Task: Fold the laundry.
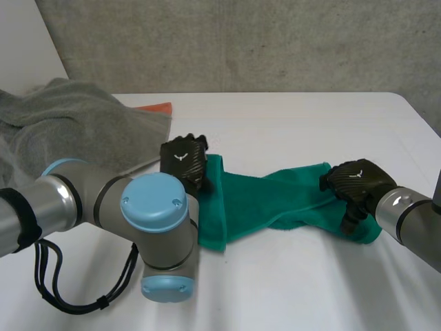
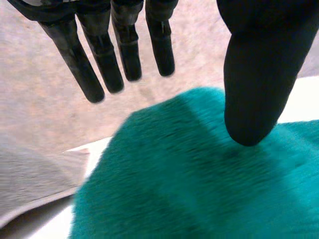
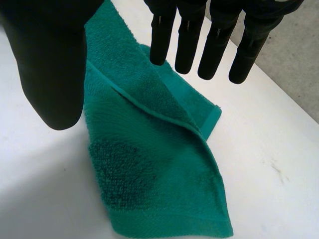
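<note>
The fingers [image 2: 102, 69] of the left hand [image 1: 185, 160] hang straight and spread, clear of the thumb, with nothing clamped between them. The thumb's tip is at the pile of the green towel [image 1: 269, 196], though contact cannot be told. The right hand [image 1: 358, 183] is equally slack, its fingers [image 3: 214, 47] straight and apart from the thumb above the cloth. The towel lies rumpled and partly doubled across the middle of the frame on the white bench [image 1: 310, 124], one hand at each end. A grey laundry heap [image 1: 62, 121] sits at the upper left, an orange scrap [image 1: 157, 107] beside it. The step in hand looks like taking hold of both ends. Next, each hand would need to close on an edge so the towel can be spread flat.
</note>
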`<state>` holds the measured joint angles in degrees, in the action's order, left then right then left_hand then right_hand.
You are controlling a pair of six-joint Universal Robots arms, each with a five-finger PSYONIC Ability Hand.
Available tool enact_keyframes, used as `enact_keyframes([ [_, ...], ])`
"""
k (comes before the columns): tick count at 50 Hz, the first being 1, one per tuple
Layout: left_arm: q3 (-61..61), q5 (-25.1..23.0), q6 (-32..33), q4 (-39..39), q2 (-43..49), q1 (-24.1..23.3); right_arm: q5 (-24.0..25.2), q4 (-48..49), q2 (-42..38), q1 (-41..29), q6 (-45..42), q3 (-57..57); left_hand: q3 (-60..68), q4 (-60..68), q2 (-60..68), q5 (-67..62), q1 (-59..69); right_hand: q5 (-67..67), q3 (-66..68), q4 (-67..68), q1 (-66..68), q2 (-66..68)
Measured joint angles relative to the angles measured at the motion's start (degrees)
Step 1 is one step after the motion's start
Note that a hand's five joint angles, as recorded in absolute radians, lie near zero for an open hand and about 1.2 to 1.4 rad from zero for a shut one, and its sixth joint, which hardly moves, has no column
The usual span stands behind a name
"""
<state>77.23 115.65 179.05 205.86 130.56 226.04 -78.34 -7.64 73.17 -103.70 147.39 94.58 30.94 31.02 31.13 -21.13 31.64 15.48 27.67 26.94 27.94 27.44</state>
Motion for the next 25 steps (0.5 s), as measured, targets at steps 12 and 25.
enact_keyframes([
  [12, 1.52, 1.91, 9.93, 0.91, -0.28, 4.56, -0.14, 0.68, -4.08, -0.19, -1.70, -4.92, 37.17, 37.55, 37.27, -35.18, 35.31, 0.00, 0.00, 0.00, 0.00, 0.00],
  [25, 4.29, -6.23, 2.95, -7.76, -9.50, 2.32, 0.14, -1.23, -8.04, 2.84, -2.32, -11.89, -5.87, -6.75, -6.31, 6.94, -7.29, 0.01, 0.00, 0.00, 0.00, 0.00],
])
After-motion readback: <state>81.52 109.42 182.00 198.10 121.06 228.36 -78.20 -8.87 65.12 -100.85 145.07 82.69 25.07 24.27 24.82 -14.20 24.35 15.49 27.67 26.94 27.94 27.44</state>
